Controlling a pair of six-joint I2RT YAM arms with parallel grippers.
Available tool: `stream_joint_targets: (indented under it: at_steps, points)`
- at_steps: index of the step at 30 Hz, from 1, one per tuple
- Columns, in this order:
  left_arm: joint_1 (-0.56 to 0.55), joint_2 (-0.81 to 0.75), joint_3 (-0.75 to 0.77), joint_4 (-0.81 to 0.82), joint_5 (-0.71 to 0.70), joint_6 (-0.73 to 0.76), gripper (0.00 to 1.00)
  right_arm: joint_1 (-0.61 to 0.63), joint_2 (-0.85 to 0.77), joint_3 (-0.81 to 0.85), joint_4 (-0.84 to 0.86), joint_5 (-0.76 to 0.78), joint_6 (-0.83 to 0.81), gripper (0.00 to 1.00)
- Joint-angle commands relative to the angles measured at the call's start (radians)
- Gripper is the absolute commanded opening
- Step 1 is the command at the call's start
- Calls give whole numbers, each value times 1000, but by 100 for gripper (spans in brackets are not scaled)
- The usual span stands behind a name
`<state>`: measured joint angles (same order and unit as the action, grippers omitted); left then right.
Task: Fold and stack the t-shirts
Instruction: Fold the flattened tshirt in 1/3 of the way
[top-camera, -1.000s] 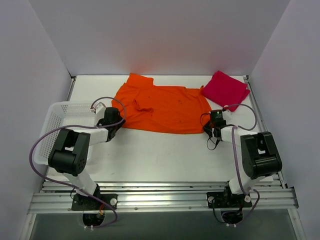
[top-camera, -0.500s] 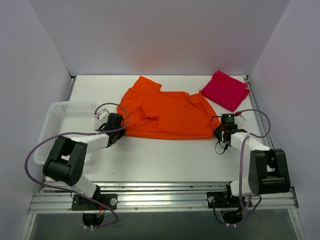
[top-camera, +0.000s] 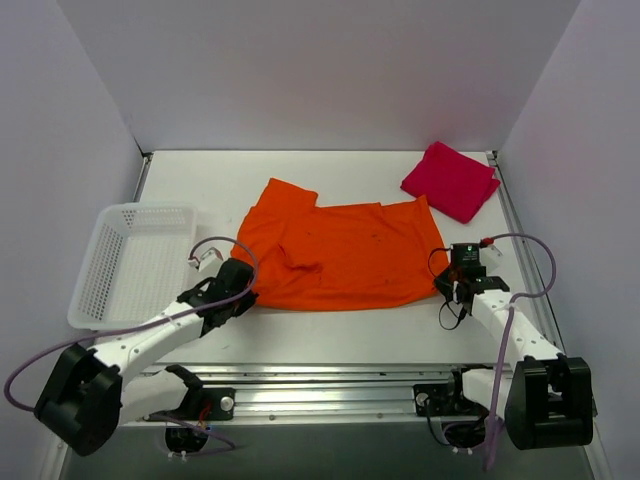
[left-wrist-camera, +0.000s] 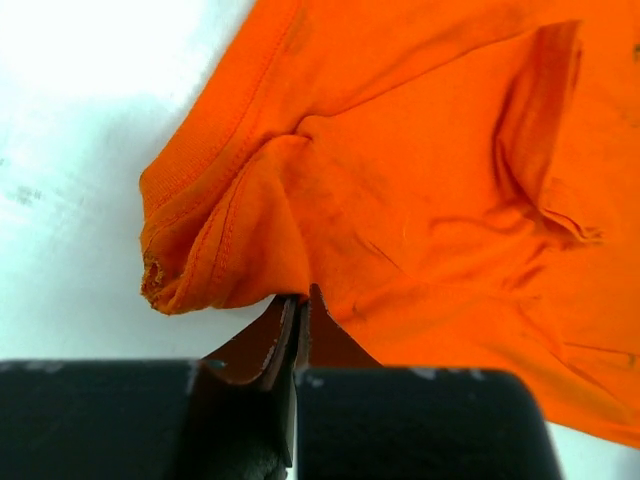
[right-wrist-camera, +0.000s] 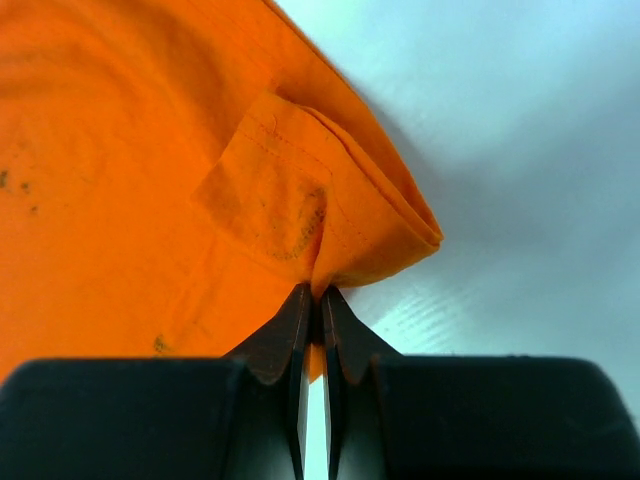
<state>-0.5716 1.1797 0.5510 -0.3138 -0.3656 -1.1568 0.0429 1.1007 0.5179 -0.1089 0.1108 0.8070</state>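
The orange t-shirt (top-camera: 340, 255) lies spread across the middle of the table, slightly rumpled. My left gripper (top-camera: 243, 291) is shut on its near left corner; in the left wrist view the jaws (left-wrist-camera: 303, 295) pinch a bunched hem of orange cloth (left-wrist-camera: 420, 200). At the shirt's near right corner my right gripper (top-camera: 450, 283) is also shut. The right wrist view shows its jaws (right-wrist-camera: 318, 292) clamping a folded edge of the orange fabric (right-wrist-camera: 130, 180). The red t-shirt (top-camera: 450, 180) sits folded at the far right corner, away from both grippers.
A white mesh basket (top-camera: 130, 265) stands at the left side of the table, just left of my left arm. White walls close in the table at the back and both sides. The metal rail with the arm bases (top-camera: 320, 390) runs along the near edge.
My left gripper has closed on the orange shirt's corner. Both arms have drawn back toward the near edge, dragging the orange shirt with them.
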Motion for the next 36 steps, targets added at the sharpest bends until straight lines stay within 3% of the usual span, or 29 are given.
stream_joint_targets:
  at_steps: [1, 6, 7, 9, 10, 11, 13, 14, 18, 21, 25, 27, 28, 29, 31, 36]
  points:
    - [-39, -115, -19, -154, -35, -92, 4, 14, -39, -13, -90, 3, 14, 0]
    - [-54, -233, 15, -264, -55, -119, 8, 49, -87, -12, -150, 24, 47, 0]
    - [-66, -245, 23, -278, -58, -129, 20, 63, -105, -3, -172, 39, 57, 1]
    - [-80, -276, 27, -291, -56, -130, 46, 75, -122, 14, -204, 75, 64, 25]
    - [-94, -285, 33, -291, -59, -130, 76, 80, -143, 39, -218, 113, 63, 42]
    - [-102, -299, 43, -300, -61, -132, 88, 86, -154, 56, -248, 131, 57, 77]
    - [-111, -310, 82, -333, -64, -138, 97, 87, -186, 92, -284, 162, 49, 96]
    - [-116, -325, 101, -365, -62, -136, 94, 87, -197, 132, -317, 190, 47, 100]
    - [-122, -382, 168, -375, -93, -81, 94, 89, -252, 206, -336, 227, 52, 100]
    - [-113, -391, 184, -207, -159, 78, 94, 92, -256, 220, -209, 192, 3, 100]
    - [-41, -245, 190, 204, -216, 450, 94, 98, -123, 257, 12, 107, -61, 99]
    - [91, -155, 211, 333, -92, 543, 94, 118, -61, 295, 46, 98, -92, 99]
    - [145, -100, 217, 483, -19, 621, 94, 123, -50, 301, 58, 102, -103, 99]
    - [255, 22, 266, 525, 126, 641, 94, 126, -44, 300, 72, 99, -111, 99]
    - [352, 232, 343, 619, 276, 669, 94, 129, -51, 285, 100, 98, -123, 100]
    - [498, 627, 752, 573, 569, 710, 94, 130, -71, 271, 120, 105, -129, 100]
